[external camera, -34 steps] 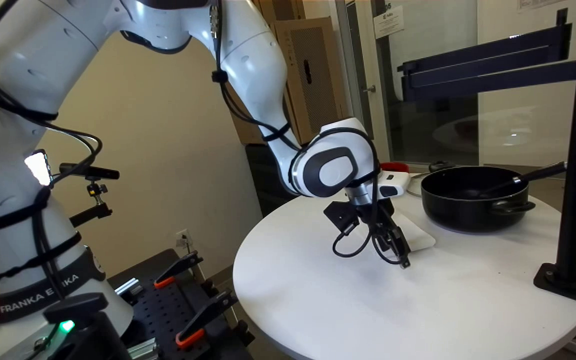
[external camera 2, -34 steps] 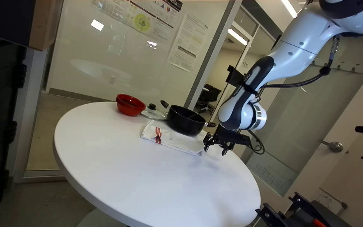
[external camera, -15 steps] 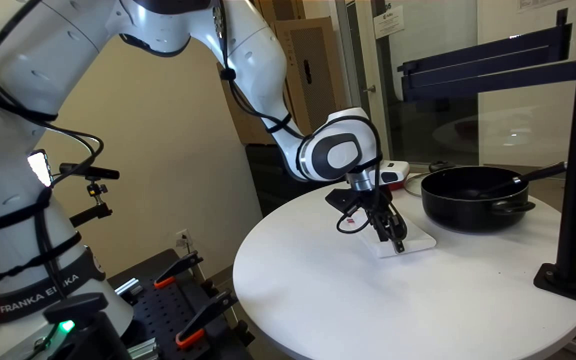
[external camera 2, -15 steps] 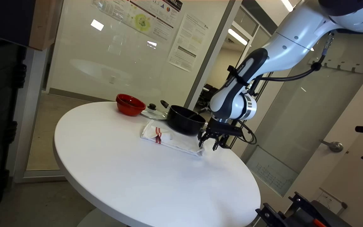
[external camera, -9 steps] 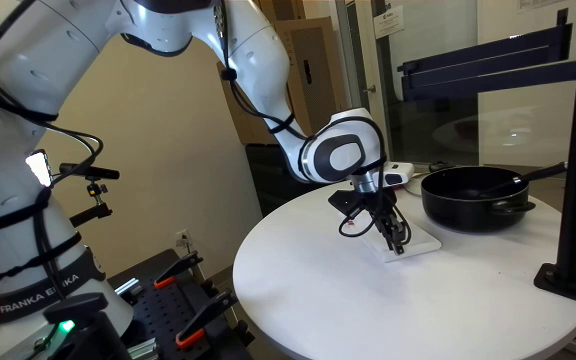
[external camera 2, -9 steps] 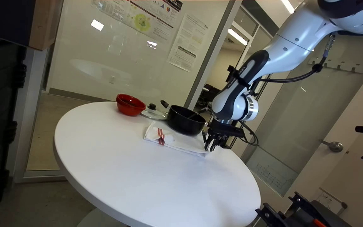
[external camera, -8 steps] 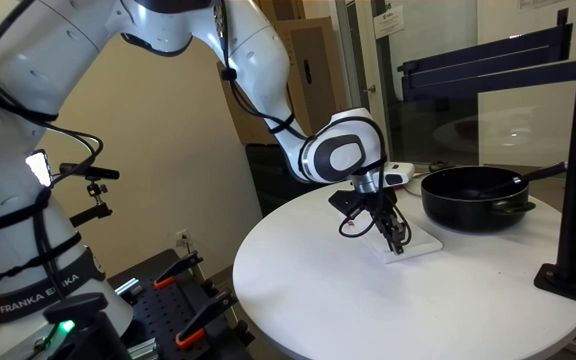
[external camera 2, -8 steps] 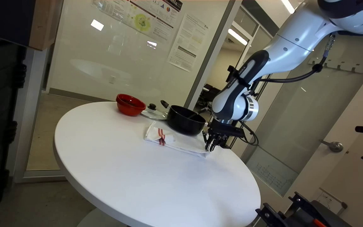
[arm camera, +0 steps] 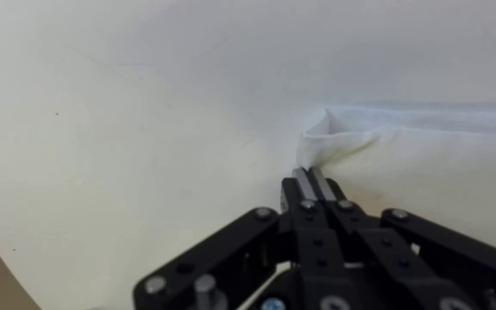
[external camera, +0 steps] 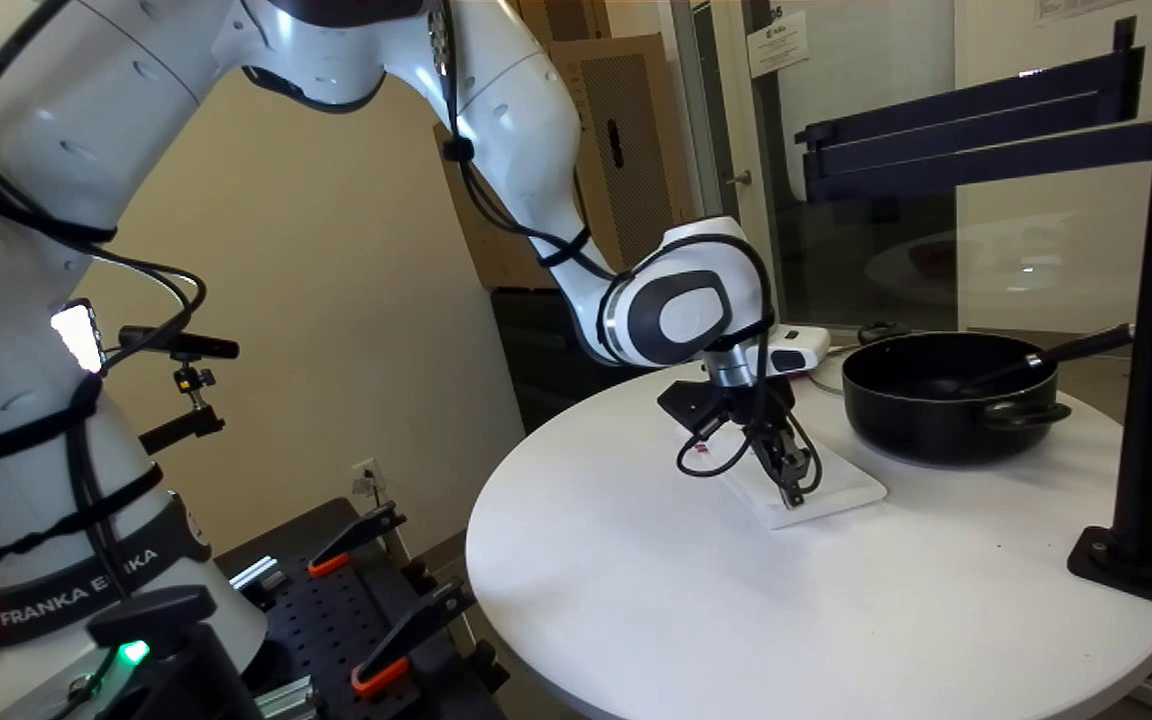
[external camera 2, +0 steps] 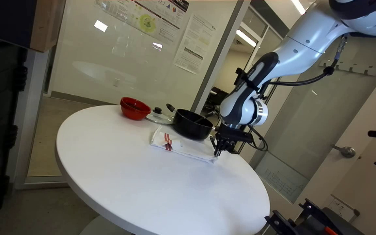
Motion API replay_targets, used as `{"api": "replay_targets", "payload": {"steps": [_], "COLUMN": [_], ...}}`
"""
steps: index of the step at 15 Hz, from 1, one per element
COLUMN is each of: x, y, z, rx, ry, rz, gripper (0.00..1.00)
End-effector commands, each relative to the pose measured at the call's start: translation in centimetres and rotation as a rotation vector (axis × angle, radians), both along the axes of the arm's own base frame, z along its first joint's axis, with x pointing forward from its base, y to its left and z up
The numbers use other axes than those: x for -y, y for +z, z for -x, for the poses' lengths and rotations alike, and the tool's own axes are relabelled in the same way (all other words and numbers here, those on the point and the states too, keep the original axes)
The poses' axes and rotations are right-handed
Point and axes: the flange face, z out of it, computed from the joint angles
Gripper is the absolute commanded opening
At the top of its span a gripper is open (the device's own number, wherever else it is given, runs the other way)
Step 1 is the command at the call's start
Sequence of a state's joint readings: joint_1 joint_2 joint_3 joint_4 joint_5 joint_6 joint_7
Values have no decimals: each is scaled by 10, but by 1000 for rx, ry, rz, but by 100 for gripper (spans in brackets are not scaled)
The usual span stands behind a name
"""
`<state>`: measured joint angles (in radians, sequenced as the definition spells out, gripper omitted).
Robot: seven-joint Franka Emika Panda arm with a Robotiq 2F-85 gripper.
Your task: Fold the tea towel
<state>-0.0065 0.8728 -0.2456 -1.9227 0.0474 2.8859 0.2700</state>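
Tea towel [external camera 2: 191,149]: white, red stripes, folded flat in layers on the surface [external camera 2: 162,189]. Wrist view: pincer [arm camera: 309,171] pinching it near one corner, towel lying from 12 to 3 o'clock off the tips. Count: 1 towel, 1 pincer, 1 black pot [external camera 2: 189,129], 1 utensil [external camera: 1084,345] inside, 1 lid [external camera 2: 158,118]; red bowl [external camera 2: 134,113] single or nested, can't tell.

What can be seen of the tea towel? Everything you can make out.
The tea towel is white, soft-looking cloth with red stripes near the end away from the gripper. It lies folded into a flat, layered oblong on the white table, beside the black pot. The gripper is shut on it near one corner, where the cloth puckers and a small gap opens between layers. Its underside is hidden.
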Motion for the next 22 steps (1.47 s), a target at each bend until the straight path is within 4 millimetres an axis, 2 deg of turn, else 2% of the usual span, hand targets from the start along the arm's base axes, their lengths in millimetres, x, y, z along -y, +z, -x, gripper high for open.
{"api": "replay_targets", "payload": {"steps": [1,5,10,12,13,15,17,19,22], "x": [-5,-38,-104,-133,-148,-172,-188,-193,-183], "y": [6,54,134,154,159,153,134,105,56], "z": [-2,-20,-51,-59,-58,-55,-47,-35,-19], "rx": [27,105,242,268,274,256,216,156,67], "ry": [0,65,177,231,267,327,377,403,407], "rz": [-23,-38,-43,-36,-27,-13,7,32,70], "gripper": [0,0,0,0,0,0,0,0,0]}}
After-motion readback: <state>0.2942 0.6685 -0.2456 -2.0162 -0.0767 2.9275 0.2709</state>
